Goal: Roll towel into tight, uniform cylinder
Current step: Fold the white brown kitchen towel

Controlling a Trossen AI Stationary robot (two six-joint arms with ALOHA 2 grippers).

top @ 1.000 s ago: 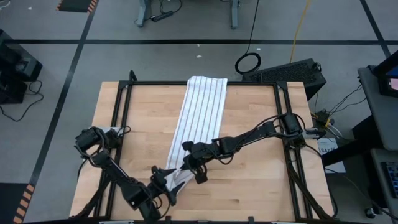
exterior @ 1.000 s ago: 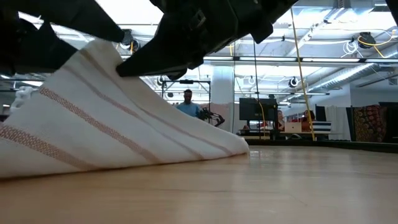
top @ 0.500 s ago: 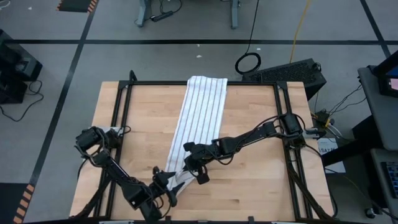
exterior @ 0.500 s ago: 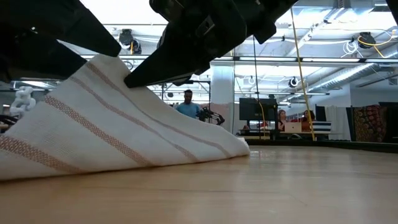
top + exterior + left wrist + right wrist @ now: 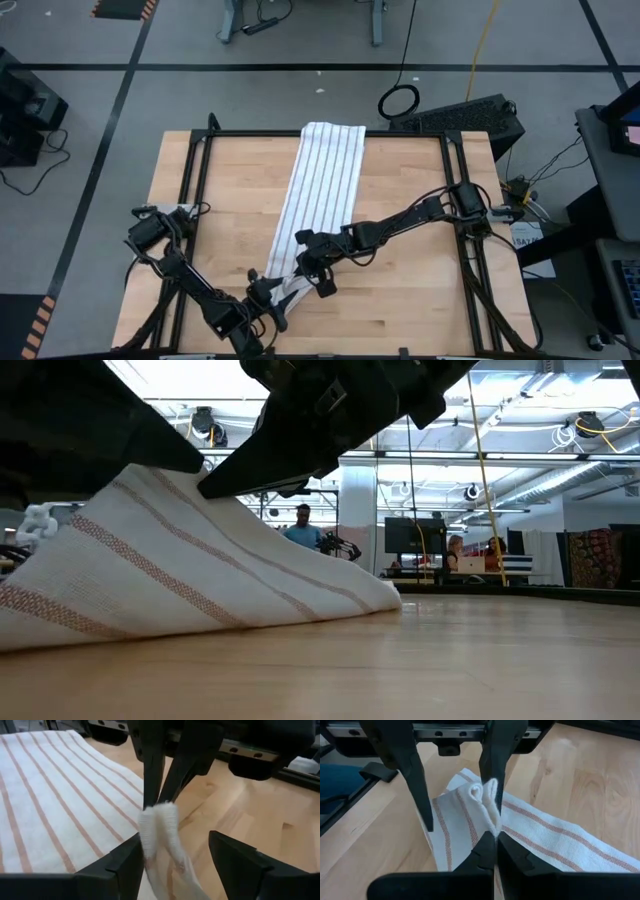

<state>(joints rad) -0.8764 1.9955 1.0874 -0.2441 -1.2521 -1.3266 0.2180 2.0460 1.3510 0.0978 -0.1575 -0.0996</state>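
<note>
The white towel (image 5: 322, 185) with thin stripes lies as a long strip from the table's far edge toward the near edge. Its near end (image 5: 170, 530) is raised off the wood. My right gripper (image 5: 318, 280) is shut on that end. My left gripper (image 5: 275, 300) is open just beside it. In the left wrist view its two fingers stand on either side of the bunched towel end (image 5: 160, 827). Whether they touch the cloth, I cannot tell. My right gripper pinches a bunched fold at the towel's near end (image 5: 490, 800) between its two fingers (image 5: 150, 780), several layers together. The fingers slant down from the far right side. The held end is lifted clear of the table, and the rest of the towel slopes down and lies flat on the wood (image 5: 330, 605).
A black frame (image 5: 300, 133) runs around the wooden tabletop (image 5: 420, 300). Bare wood lies left (image 5: 220, 190) and right of the towel strip. People stand in the room far behind the table (image 5: 302, 525).
My left arm has shifted a little toward the near edge and come lower over the raised towel end. My right gripper has kept the towel end lifted in nearly the same place.
</note>
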